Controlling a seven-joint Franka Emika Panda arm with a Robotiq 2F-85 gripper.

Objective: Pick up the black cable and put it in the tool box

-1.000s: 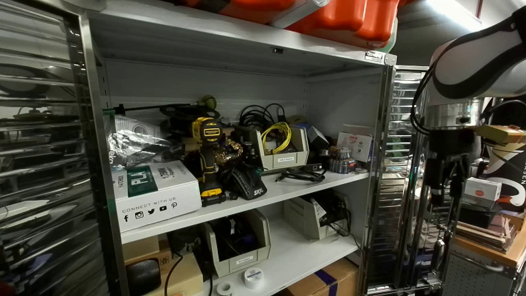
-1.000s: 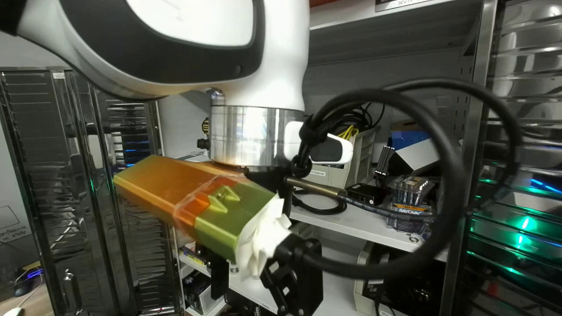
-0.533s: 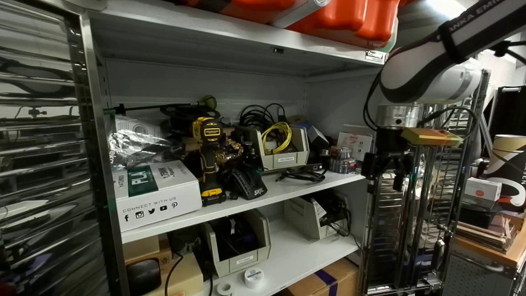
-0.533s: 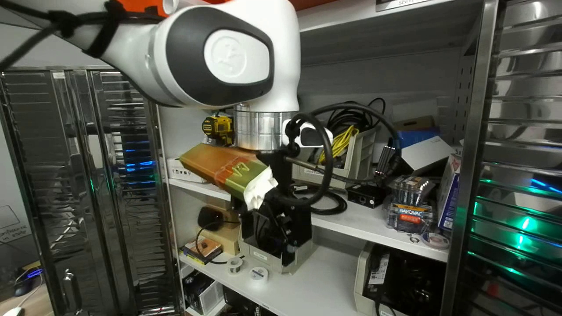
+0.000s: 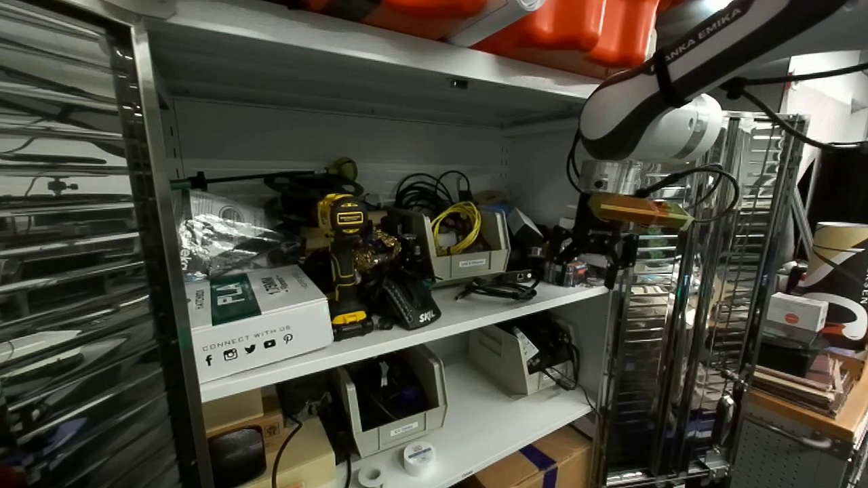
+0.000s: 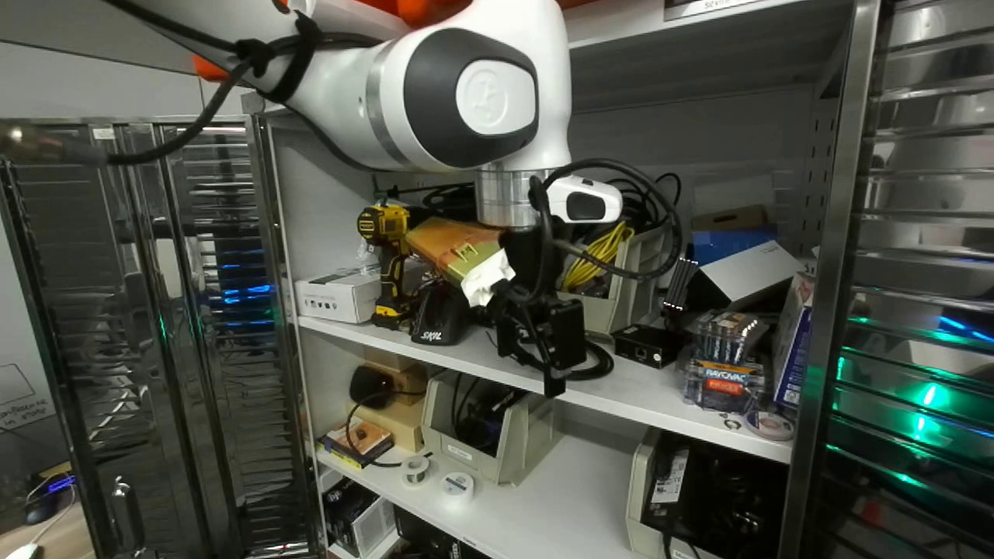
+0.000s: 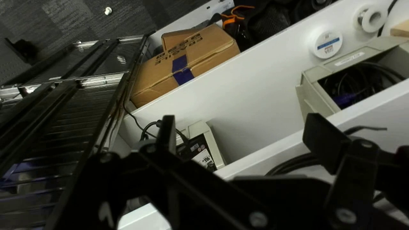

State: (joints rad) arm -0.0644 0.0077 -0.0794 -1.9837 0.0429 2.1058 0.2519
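The black cable [image 5: 508, 292] lies loosely coiled near the front of the middle shelf. It also shows in an exterior view [image 6: 599, 368], partly behind my gripper [image 6: 536, 371], and in the wrist view [image 7: 292, 163], partly behind a finger. A grey open bin [image 5: 498, 260] holding yellow and black cables stands behind it; its side also shows in an exterior view [image 6: 623, 301]. I cannot tell which container is the tool box. My gripper [image 7: 242, 137] is open and empty, in front of the shelf edge, apart from the cable. In an exterior view my gripper [image 5: 586, 266] overlaps the batteries.
A yellow drill [image 5: 344, 264], a black SKIL charger [image 5: 407, 303] and a white box [image 5: 261, 318] stand left on the shelf. A battery pack [image 6: 724, 373] and small black box [image 6: 646, 345] are right. Grey bins [image 5: 400, 430] stand on the shelf below. Metal doors [image 6: 920, 233] flank the cabinet.
The arm has swung toward the cabinet. My gripper has moved from beside the open door to the front edge of the middle shelf, near the cable. The cable and bins have not moved.
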